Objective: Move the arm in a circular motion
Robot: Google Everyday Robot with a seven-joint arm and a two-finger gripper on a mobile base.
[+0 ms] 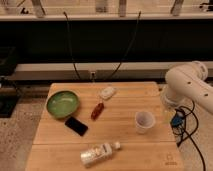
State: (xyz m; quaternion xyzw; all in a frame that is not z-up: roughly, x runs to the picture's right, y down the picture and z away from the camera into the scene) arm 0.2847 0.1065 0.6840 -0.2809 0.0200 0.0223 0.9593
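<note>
We see a glossy white arm (187, 82) at the right; the tool isn't visible to us. Bench (125, 137) is light wood grain w/ a green bowl (63, 103), black phone (76, 126), red packet (97, 111), white cup (144, 121) & pale bottle (99, 154).

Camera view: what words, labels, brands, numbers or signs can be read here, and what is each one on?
No text can be read anywhere.
Label on the bottle: too blurred to read.
Small mark at the near right corner of the table: too small to read.
The arm, by the table's right edge: no marking visible; its claw is not in view.
</note>
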